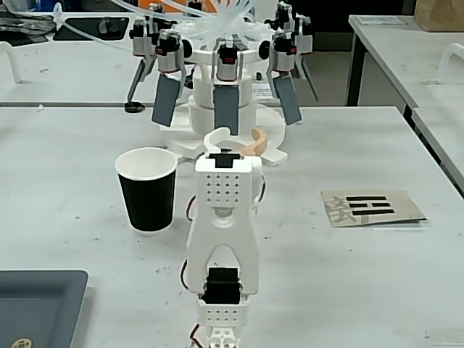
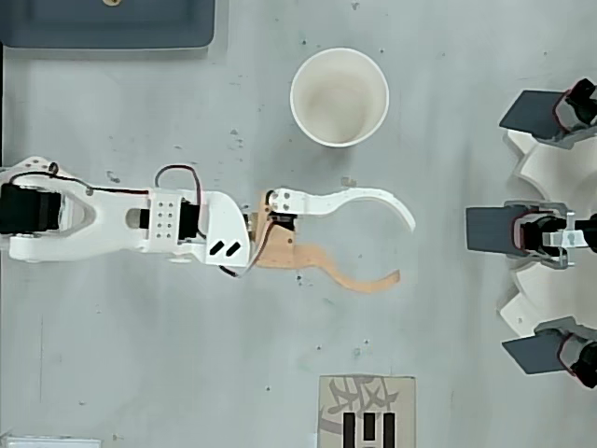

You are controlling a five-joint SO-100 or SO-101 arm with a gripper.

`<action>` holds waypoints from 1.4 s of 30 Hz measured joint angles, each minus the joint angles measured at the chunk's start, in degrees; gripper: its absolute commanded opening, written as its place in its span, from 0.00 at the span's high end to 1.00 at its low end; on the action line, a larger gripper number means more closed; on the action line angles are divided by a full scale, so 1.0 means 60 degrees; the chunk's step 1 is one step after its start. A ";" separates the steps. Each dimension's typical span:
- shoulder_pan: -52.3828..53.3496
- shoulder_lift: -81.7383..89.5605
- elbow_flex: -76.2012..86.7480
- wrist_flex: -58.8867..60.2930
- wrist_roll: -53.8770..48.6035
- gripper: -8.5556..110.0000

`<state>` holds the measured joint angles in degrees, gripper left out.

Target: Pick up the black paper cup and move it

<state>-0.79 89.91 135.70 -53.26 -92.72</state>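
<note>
In the overhead view, going from left to right, a dark tray (image 2: 107, 23) is lying along the top left edge of the tabletop (image 2: 140, 355), and the white arm (image 2: 121, 222) is reaching across from the left edge. At its end the tool (image 2: 403, 250) is standing released, its white finger (image 2: 359, 199) and its tan finger (image 2: 350, 278) spread wide with nothing between them. The black paper cup (image 2: 339, 97) is standing upright above the tool in this view, near the white finger but apart from it, its white inside showing empty. A printed card (image 2: 367, 411) is lying at the bottom edge. At the right edge a white stand with grey paddles (image 2: 541, 231) is sitting well apart from the tool.

In the fixed view the cup (image 1: 147, 190) is standing on the tabletop just to the left of the arm (image 1: 221, 239), not touching it, while the tray's corner (image 1: 40, 304) is showing at the lower left and the card (image 1: 372, 207) is lying to the right.
</note>
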 measured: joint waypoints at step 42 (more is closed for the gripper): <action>-0.0293 0.4600 0.6519 -0.3574 0.0498 0.74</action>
<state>-2.55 117.51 174.81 -74.71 -89.74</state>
